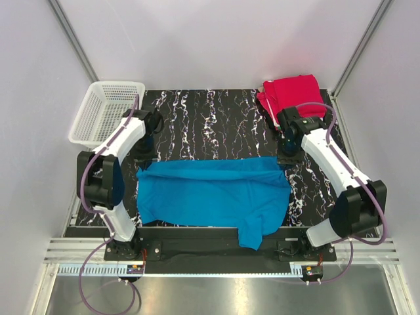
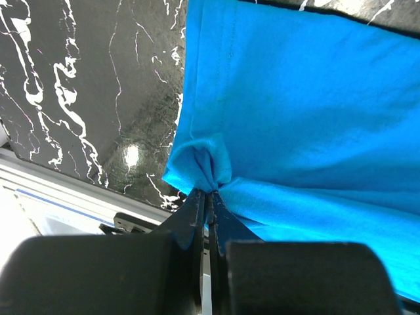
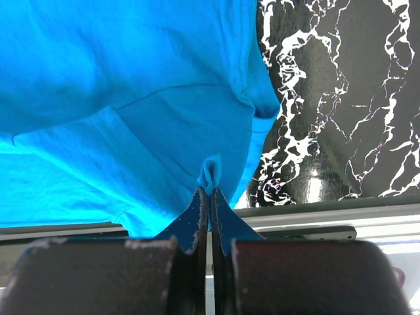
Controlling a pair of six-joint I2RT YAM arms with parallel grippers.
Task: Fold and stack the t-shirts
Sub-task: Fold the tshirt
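Left pincer (image 2: 210, 194), right pincer (image 3: 210, 191): both closed.

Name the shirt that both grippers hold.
The blue t-shirt, spread out wide; the red t-shirt sits folded in the far right corner, untouched.

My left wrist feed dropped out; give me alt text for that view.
Jaws of the left gripper are shut on a bunched edge of the blue t-shirt. The shirt fills the right side; black marbled table shows at left.
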